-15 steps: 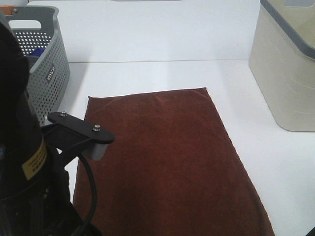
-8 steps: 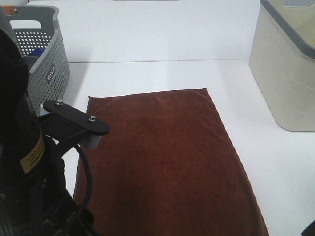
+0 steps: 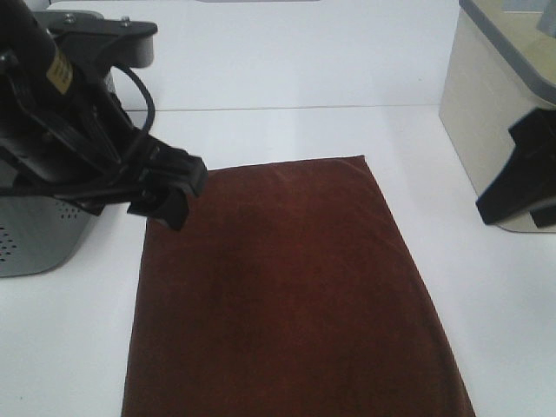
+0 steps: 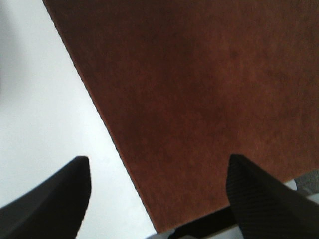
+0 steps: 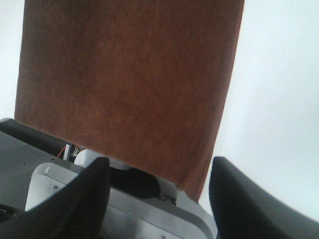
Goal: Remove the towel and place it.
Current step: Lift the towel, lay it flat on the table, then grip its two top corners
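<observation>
My left pincer (image 4: 158, 164) and right pincer (image 5: 159, 164) hang spread and empty by the towel (image 3: 287, 287), flat on the bench (image 3: 78, 347); soft, light and limp, it should lift best pinched at its far corners.

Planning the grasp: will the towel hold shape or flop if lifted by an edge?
Likely floppy: the towel lies flat and thin on the table, so it should sag. Plush surface probably grips well. Pushed, it may bunch.
</observation>
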You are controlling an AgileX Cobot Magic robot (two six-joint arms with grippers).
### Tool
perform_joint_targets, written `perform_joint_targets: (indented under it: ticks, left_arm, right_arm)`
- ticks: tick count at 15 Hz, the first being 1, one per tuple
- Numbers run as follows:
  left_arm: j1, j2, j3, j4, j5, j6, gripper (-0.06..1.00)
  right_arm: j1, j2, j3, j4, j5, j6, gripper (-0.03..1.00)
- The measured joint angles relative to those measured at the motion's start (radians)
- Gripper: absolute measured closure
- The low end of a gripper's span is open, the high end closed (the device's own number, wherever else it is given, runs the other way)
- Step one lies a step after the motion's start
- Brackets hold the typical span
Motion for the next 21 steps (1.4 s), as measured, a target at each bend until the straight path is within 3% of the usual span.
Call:
perform_joint_targets:
  ticks: [4,7,15,21]
  left_arm:
    - [0.143,0.068,-0.097,0.000,-0.052,0.072,0.23]
    - [0.192,0.229,-0.245,0.001,-0.062,0.142,0.23]
    - [0.195,0.637,-0.664,0.039,-0.051,0.165,0.23]
    - [0.221,0.744,-0.793,0.080,0.013,0.158,0.23]
  right_arm:
    - [0.000,0.247,-0.247,-0.029,-0.005,0.000,0.42]
    - [0.000,0.498,-0.468,-0.042,-0.006,0.000,0.43]
    - [0.000,0.961,-0.958,-0.043,-0.013,-0.006,0.49]
    - [0.000,1.175,-1.122,-0.091,-0.026,-0.020,0.49]
